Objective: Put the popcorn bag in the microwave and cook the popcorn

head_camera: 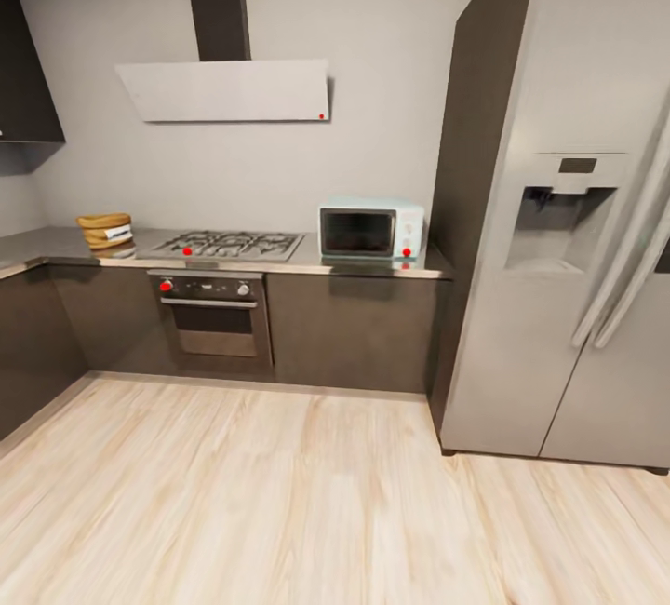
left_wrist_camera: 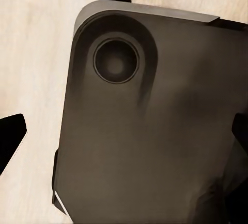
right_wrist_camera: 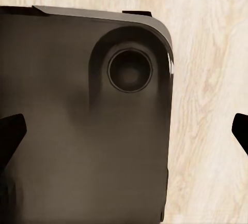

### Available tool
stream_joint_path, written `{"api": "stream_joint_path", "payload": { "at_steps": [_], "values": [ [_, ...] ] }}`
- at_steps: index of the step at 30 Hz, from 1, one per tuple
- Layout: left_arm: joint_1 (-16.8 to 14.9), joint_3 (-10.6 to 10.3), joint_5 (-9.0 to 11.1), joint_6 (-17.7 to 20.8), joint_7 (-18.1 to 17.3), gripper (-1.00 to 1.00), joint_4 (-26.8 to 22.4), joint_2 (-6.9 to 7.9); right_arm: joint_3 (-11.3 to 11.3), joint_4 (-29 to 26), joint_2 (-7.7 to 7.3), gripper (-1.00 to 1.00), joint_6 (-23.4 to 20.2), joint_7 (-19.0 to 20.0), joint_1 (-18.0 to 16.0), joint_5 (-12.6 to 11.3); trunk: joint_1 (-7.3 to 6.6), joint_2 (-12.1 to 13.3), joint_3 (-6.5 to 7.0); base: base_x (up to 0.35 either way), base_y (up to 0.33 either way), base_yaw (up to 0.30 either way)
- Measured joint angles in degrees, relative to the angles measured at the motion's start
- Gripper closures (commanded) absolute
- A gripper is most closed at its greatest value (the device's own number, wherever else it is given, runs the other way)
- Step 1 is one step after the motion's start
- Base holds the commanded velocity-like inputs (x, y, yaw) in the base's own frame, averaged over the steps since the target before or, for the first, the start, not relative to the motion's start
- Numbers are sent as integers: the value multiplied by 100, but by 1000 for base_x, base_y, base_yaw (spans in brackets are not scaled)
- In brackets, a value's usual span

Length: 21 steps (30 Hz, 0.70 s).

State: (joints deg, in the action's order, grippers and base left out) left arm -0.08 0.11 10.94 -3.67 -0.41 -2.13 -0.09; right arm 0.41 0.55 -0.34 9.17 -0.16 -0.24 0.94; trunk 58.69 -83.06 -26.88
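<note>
**Facing the kitchen, popcorn bag waiting at the left of the tabletop**

I am looking across the wooden floor [head_camera: 279, 493] at the kitchen. The popcorn bag [head_camera: 105, 231] is sitting at the middle left of the frame on the grey tabletop [head_camera: 56, 244], just left of the steel gas hob [head_camera: 228, 244]. The microwave [head_camera: 370, 230] is standing right of centre on the same tabletop, its door closed, well apart from the bag, with the hob between them.

I am judging the bag to be light and soft: creased paper that will crumple under a hard squeeze, so I am planning to pinch it gently at the rolled rim or across the upper body, keeping it upright.

The tabletop is looking smooth and glossy, so the bag may slide when nudged. A tall grey fridge [head_camera: 558, 261] is filling the right side, a black oven [head_camera: 212, 316] is sitting under the hob, and a white hood [head_camera: 228, 90] is hanging above.

My left hand [left_wrist_camera: 124, 136] and right hand [right_wrist_camera: 124, 133] are both spread wide, holding nothing, pointing down over my own dark base [left_wrist_camera: 155, 131].
</note>
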Motion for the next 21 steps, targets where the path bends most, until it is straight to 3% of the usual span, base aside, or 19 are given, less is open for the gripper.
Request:
{"api": "stream_joint_path", "payload": {
  "at_steps": [12,21],
  "values": [
    [0,-7,-18,-3,-3,-100,-4,-7,0,0,0,-100,0,0,0,-6,0,0,0,325,103,-4],
    [0,-16,-36,-26,-2,-100,-1,-8,-1,0,0,-100,-1,0,0,-45,0,0,0,325,103,-220]
  ]
}}
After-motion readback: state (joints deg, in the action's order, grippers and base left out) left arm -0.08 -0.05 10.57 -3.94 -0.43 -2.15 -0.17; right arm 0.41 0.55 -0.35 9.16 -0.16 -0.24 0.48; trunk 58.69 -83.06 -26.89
